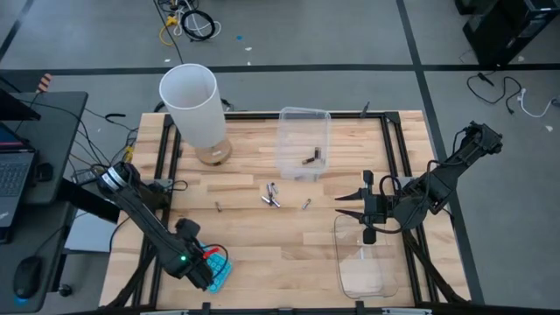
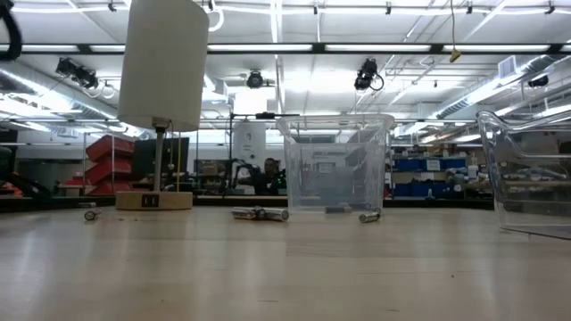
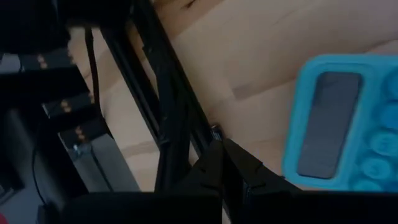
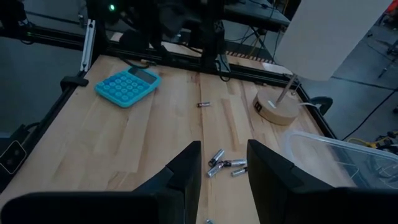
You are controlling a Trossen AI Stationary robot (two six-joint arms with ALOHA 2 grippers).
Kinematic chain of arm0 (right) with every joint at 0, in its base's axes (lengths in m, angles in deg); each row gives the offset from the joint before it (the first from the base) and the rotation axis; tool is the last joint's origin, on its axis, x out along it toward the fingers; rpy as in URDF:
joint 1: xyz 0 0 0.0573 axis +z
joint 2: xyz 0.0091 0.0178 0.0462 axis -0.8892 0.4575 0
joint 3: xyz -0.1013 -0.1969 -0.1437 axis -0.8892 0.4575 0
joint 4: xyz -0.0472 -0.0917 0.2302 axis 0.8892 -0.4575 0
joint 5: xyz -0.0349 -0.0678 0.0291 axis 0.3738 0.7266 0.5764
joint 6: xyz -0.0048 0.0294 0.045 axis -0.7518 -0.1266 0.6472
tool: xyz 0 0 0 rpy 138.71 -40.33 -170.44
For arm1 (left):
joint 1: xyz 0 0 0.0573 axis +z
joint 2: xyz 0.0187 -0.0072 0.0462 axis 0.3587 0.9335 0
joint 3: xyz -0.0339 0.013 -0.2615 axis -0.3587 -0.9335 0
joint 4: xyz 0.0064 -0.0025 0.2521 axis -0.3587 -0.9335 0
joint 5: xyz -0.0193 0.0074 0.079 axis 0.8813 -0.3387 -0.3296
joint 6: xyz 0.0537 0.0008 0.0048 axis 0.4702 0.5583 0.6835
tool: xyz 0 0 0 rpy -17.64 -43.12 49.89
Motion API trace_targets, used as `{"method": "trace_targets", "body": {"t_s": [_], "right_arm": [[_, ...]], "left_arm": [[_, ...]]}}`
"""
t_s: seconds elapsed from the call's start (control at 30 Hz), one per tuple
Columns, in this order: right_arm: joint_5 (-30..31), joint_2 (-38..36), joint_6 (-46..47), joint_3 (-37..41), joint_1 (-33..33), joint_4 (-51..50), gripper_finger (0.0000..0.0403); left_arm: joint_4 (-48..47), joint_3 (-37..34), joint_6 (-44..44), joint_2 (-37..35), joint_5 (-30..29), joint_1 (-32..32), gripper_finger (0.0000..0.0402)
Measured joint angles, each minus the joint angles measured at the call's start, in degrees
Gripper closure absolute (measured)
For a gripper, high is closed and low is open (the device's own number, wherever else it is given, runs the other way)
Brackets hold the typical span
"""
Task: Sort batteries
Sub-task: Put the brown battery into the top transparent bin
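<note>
The right hand [image 1: 352, 206] hovers over the counter [image 1: 262, 254] with its fingers apart and nothing between them, just beside the far edge of the empty tub [image 1: 366, 259] and pointing toward the loose batteries [image 1: 271, 196]. Those lie in a small cluster near the middle of the counter, between the far tub [image 1: 304, 140] and the empty tub. One stray cell [image 1: 218, 206] sits on the lamp [image 1: 194, 109] side of the cluster, and another [image 1: 306, 204] on the side nearer the right hand. A dark cell [image 1: 311, 158] or two already lie inside the far tub.

The left hand [image 1: 203, 267] moves at the counter's near corner, over the blue calculator [image 1: 217, 267]; its fingers are together.

The step in hand looks like moving the left hand near the calculator. The lone cell nearest the right hand is probably the easiest pick, since nothing crowds it. It would help to turn the fingers so they straddle the cell across its width, come down low enough to close on the body, and close gently so it does not roll away. Cells in the cluster touch one another, so taking one from the outer edge should disturb the others least.

No brand, label or other writing can be read on the cells, tubs or calculator.
</note>
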Motion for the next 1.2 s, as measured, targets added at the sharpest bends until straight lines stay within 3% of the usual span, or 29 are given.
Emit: {"method": "trace_targets", "body": {"t_s": [0.37, 0.67, 0.97, 1.2], "right_arm": [[0.0, 0.0, -0.59, 0.0, 0.0, 0.0, 0.0288], [0.0, 0.0, -0.82, 0.0, 0.0, 0.0, 0.0288], [-0.01, 0.0, -0.89, 0.0, -0.04, 0.09, 0.0288], [0.01, 0.0, -1.03, 0.0, -0.04, 0.11, 0.0288]], "left_arm": [[11.09, -10.25, -1.84, 0.0, 5.18, 0.02, 0.0398], [16.56, -14.12, -1.49, 0.0, 8.68, -0.03, 0.0398], [26.34, -17.04, -0.35, -3.87, 2.31, -1.24, 0.0399], [29.12, -22.62, -6.84, -9.35, 4.29, -4.0, 0.0401]]}}
